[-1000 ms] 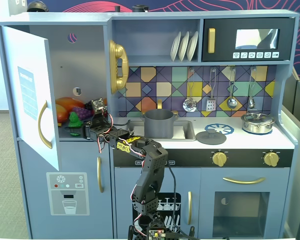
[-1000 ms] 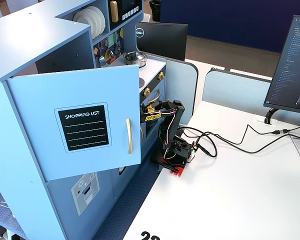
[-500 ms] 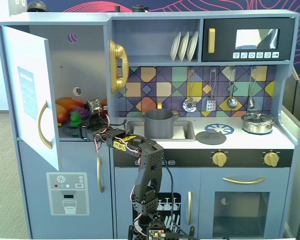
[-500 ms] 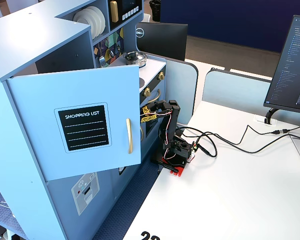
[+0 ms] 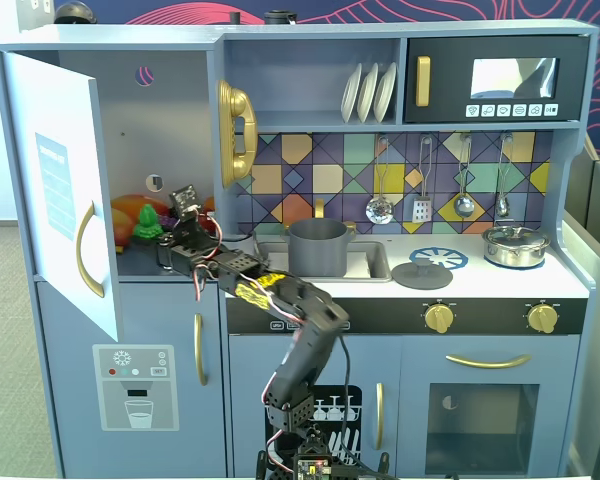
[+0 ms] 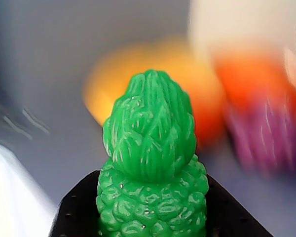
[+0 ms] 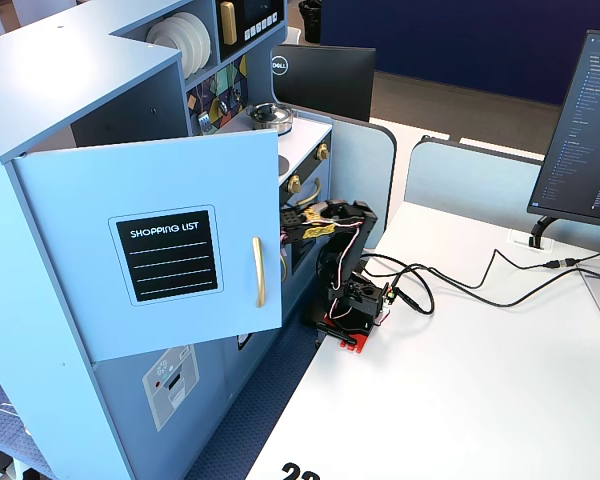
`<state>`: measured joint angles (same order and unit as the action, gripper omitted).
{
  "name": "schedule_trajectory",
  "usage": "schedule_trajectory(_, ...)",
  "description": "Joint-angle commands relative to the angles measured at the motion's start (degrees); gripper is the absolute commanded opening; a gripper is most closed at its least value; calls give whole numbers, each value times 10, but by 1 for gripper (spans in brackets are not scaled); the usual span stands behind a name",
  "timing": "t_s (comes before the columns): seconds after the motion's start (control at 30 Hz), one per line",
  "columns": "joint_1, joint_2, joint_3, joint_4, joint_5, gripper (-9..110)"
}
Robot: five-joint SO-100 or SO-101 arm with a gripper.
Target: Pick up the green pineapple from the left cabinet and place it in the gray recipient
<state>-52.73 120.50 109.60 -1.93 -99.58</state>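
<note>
The white toy-kitchen worktop (image 5: 500,285) carries a matte dark gray cylindrical pot (image 5: 317,247) set in its sink. Right of that pot lie a flat gray round lid (image 5: 422,274) and, farther right, a shiny steel lidded pot (image 5: 516,246).

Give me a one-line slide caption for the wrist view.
Wrist view: green pineapple sits between the gripper fingers, with blurred orange and purple fruit behind it in the cabinet.

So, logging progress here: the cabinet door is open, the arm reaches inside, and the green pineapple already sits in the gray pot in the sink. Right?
Not quite. The green pineapple is inside the left cabinet, not in the gray pot, as a fixed view shows. The wrist view shows it between the dark fingers. The door is open and the arm reaches inside.
</note>
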Motion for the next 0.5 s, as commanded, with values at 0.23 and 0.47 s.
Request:
schedule_trajectory(0.23,10,319,63,93,-7,0)
schedule_trajectory(0.47,219,399,40,148,87,0)
